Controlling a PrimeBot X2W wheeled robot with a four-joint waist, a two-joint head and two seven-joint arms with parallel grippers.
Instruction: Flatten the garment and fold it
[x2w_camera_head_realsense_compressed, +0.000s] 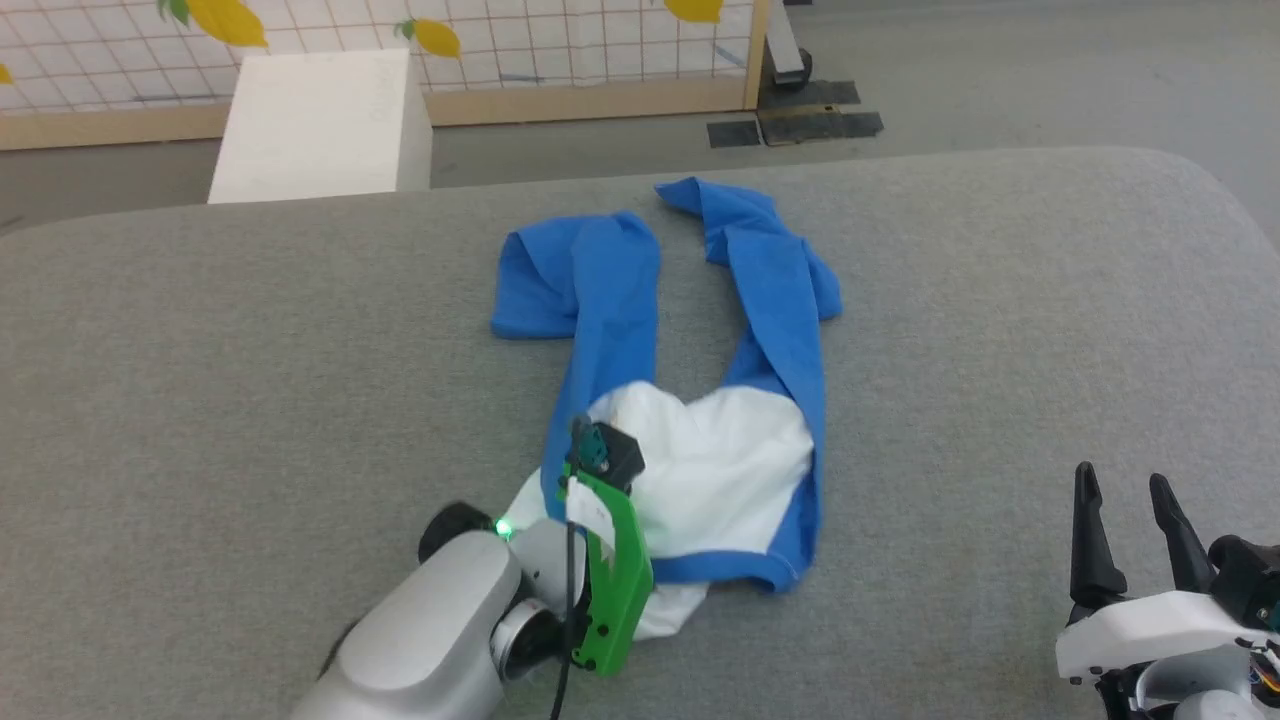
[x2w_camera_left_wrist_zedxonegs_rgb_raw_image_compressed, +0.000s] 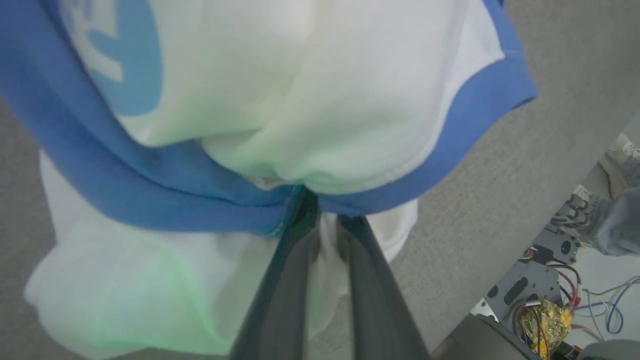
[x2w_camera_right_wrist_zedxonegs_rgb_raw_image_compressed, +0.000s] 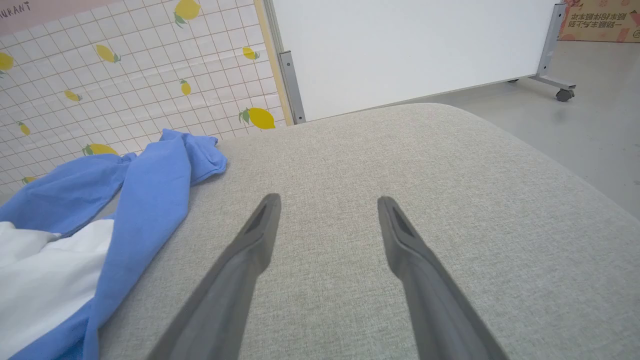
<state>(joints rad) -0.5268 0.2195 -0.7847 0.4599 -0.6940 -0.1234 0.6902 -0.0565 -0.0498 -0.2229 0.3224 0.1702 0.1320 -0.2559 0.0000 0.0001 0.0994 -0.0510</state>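
I'm looking down on the garment, which lies near the middle of the grey padded table. Its white body is bunched toward 6 o'clock, and the two blue sleeves run away from me toward 12. The sleeve at 11 o'clock doubles back on itself. The one at 1 o'clock is twisted and rumpled at its far end.

My left gripper is down on the near edge of the white body. On its wrist camera the two dark fingers are drawn nearly together, pinching the cloth where a blue band crosses the white. More white fabric spills loose below the band, and a light-blue print shows at 10 o'clock in that view.

My right gripper sits at 5 o'clock in the head view, well apart from the garment. Its jaws are spread wide and nothing is between them. On its wrist camera they point across bare grey table, with the nearer sleeve off at 9 o'clock.

Beyond the table's far edge, a white block stands at 11 o'clock. A tiled panel with a lemon pattern is behind it, and dark mats lie on the floor at 1 o'clock. The right wrist camera shows a white board on casters at 12. At 4 o'clock on the left wrist camera I see exposed wiring and a person's shoe.
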